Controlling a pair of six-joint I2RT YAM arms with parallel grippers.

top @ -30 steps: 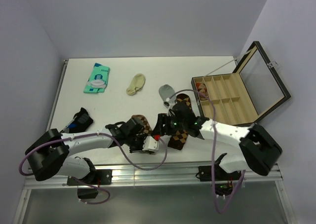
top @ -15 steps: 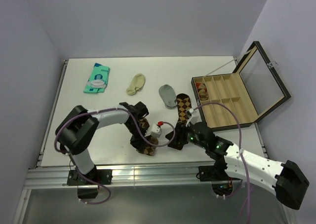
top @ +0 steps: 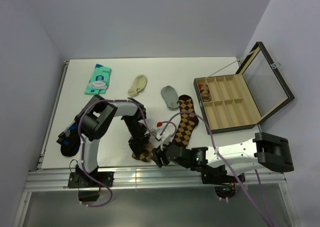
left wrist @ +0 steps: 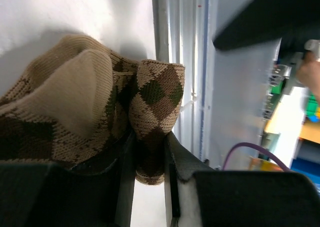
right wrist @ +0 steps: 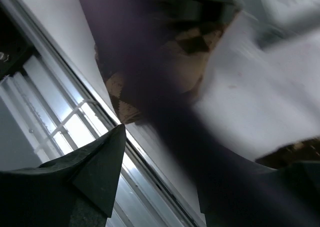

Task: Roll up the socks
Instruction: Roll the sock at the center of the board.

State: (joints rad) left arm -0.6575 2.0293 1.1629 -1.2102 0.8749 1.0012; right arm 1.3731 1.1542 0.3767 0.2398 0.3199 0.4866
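One long brown argyle sock (top: 183, 124) lies flat on the white table (top: 100, 99), right of centre. The second argyle sock (top: 142, 152) is bunched near the front edge; in the left wrist view it shows as a tan and brown bundle (left wrist: 75, 102). My left gripper (top: 141, 146) is shut on a fold of it (left wrist: 150, 152). My right gripper (top: 161, 157) is just right of that bundle at the table's front edge, its jaws open and empty (right wrist: 165, 187). The bunched sock (right wrist: 150, 72) is ahead of it, blurred.
An open wooden compartment box (top: 235, 102) stands at the right with a rolled sock (top: 204, 90) in a back cell. A grey ankle sock (top: 169, 94), a cream ankle sock (top: 137, 85) and a teal packet (top: 98, 79) lie further back. A dark sock (top: 70, 137) lies far left. The front rail (top: 150, 174) is close.
My left gripper has kept the bunched sock near the front edge. My right gripper has come forward towards the front edge, off the flat sock, to beside the bundle.
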